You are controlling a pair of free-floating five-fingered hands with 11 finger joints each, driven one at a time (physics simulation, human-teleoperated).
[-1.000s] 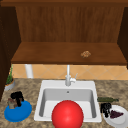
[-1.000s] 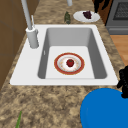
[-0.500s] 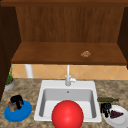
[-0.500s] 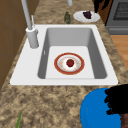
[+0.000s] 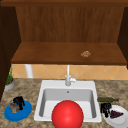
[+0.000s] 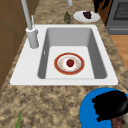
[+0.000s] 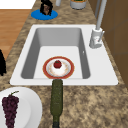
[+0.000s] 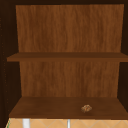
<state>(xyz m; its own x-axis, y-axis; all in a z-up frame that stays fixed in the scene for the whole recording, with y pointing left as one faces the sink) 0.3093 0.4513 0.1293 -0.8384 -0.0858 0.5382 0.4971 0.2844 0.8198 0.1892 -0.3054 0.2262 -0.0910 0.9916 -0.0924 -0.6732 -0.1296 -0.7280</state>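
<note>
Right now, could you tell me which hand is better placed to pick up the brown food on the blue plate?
The left hand: it sits right over the brown food on the blue plate; the right hand is across the sink.

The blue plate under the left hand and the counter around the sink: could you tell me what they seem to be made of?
Blue plate: plain, uniform blue with a smooth look, perhaps plastic or glazed ceramic; the look leaves it open. Counter: mottled brown and tan speckle, like granite or stone-pattern laminate. The left hand sits over the plate.

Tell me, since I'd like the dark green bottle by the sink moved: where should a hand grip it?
Probably round the bottle's thick body, coming down from above: it lies flat on the counter, its neck too thin, beside the grape plate near the right hand.
</note>
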